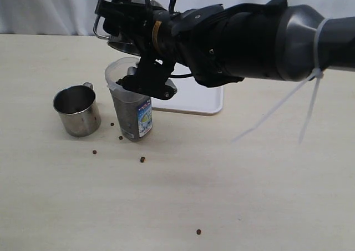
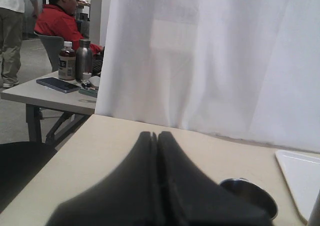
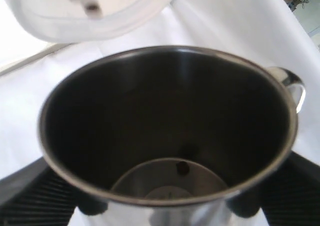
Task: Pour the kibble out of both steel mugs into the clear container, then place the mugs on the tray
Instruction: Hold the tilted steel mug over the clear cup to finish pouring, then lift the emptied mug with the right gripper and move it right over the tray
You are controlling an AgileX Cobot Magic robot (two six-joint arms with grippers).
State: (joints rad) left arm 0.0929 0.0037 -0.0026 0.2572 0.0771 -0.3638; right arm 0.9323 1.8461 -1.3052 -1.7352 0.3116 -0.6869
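My right gripper (image 1: 113,18) reaches across from the right, shut on a steel mug (image 1: 126,23) held tipped above the clear container (image 1: 131,104). In the right wrist view this held mug (image 3: 167,121) is nearly empty, with one pellet (image 3: 183,167) left inside; the container's rim (image 3: 100,23) lies just beyond its lip. Kibble (image 1: 127,115) fills most of the container. The other steel mug (image 1: 77,110) stands upright to the container's left and looks empty. The white tray (image 1: 197,98) lies behind the container. My left gripper (image 2: 157,134) is shut on nothing, with that mug (image 2: 250,196) beside it.
Loose pellets lie on the tabletop in front of the container (image 1: 142,159), (image 1: 94,151), and one lies nearer the front (image 1: 198,231). A white curtain (image 1: 50,6) hangs behind the table. White cable ties (image 1: 310,95) dangle from the right arm.
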